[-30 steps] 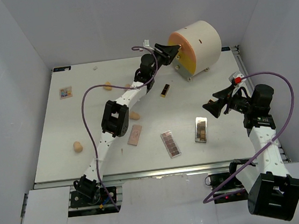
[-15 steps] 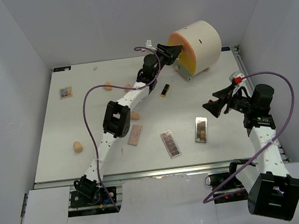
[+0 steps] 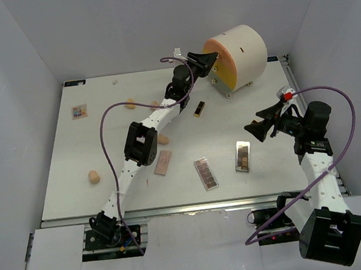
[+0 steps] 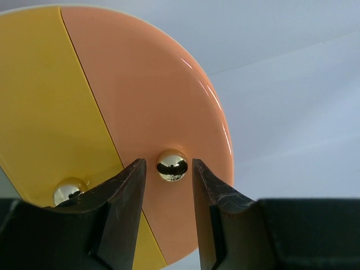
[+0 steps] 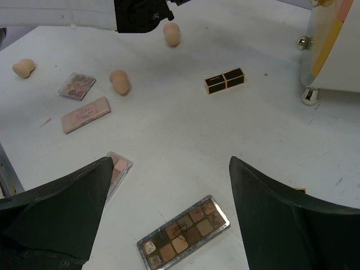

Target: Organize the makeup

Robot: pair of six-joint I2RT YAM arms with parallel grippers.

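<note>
Now the left gripper (image 4: 169,167) has eased a touch farther toward the cream cylinder organizer (image 3: 245,46), and its jaws have drawn in narrow around the gold knob (image 4: 171,165) on the orange drawer front (image 4: 157,84). Thin slivers of orange show on either side of the knob, so I cannot tell whether the fingers actually pinch it. A second knob (image 4: 70,191) sits on the yellow front (image 4: 45,101) beside it, untouched.

The right gripper (image 5: 170,166) hangs wide and empty above the bench (image 3: 72,154), over a brown eyeshadow palette (image 5: 183,232).

None of the makeup has shifted. The lipstick (image 3: 199,109), the other palettes (image 3: 206,173) (image 3: 163,162) and the peach sponges (image 3: 94,177) (image 3: 130,103) all lie loose on the bench, well apart from the organizer. Sorting has evidently not begun. Most likely the step in hand is opening a drawer to receive them.
</note>
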